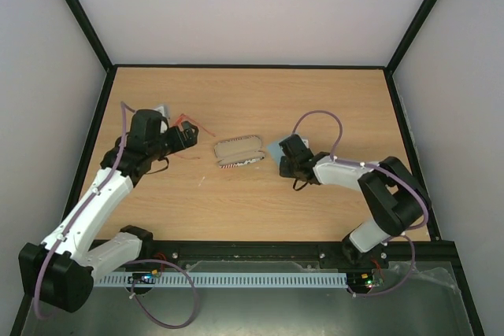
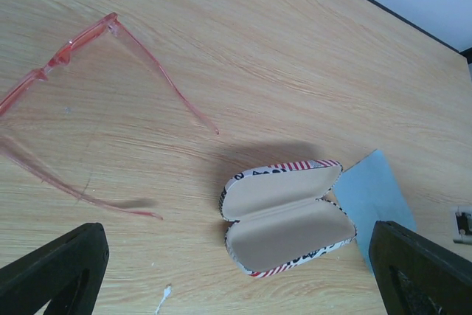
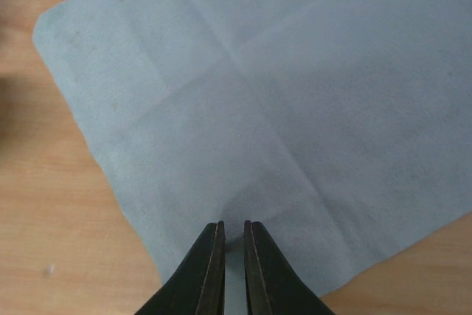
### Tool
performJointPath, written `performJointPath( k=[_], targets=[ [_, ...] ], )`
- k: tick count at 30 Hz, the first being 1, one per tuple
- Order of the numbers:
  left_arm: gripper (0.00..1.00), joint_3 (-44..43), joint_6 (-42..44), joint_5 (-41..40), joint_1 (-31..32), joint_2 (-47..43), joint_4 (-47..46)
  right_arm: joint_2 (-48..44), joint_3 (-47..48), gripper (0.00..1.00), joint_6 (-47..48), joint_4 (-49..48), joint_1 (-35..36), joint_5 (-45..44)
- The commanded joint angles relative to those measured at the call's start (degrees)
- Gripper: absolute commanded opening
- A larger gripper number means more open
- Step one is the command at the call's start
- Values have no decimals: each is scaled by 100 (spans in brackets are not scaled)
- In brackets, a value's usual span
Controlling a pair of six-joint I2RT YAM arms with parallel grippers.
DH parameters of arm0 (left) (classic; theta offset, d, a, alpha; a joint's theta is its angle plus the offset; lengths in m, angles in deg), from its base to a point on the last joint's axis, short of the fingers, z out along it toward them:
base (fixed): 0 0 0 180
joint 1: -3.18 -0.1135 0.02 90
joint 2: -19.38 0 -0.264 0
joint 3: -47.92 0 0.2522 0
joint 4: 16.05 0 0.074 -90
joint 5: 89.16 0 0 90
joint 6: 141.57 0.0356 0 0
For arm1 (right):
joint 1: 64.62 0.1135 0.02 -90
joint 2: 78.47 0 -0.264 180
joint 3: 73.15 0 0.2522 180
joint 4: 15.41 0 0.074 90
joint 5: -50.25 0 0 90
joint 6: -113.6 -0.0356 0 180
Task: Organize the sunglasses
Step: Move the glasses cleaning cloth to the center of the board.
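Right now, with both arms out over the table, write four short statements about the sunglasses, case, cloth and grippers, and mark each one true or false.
1. The oblong flag-printed case lies open. True.
2. The translucent red-orange sunglasses lie inside it. False: they lie on the wooden table, apart from the case.
3. The left gripper is open and empty. True.
4. The right gripper is spread wide. False: its fingers are nearly together over the light blue square cloth.

We see a light wooden tabletop [image 1: 252,100] stretching beyond the left pincer [image 1: 189,131] and right pincer [image 1: 279,153], edged by black rails [image 1: 252,66], with plain pale walls [image 1: 252,5] rising behind under soft light.
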Motion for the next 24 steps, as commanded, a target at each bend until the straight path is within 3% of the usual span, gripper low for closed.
performJointPath(
  k=[1, 12, 18, 24],
  targets=[
    [100, 91, -15, 36, 7, -249, 124, -272, -601, 9, -532, 407, 457, -36],
    [99, 244, -64, 17, 12, -658, 300, -1343, -1591, 9, -2109, 387, 2313, -163],
    [99, 368, -114, 35, 24, -855, 377, -864, -1302, 9, -2911, 130, 3580, -234],
    [99, 396, -122, -2, 27, -1035, 521, 236, -326, 9, -3054, 126, 4421, -228]
  ],
)
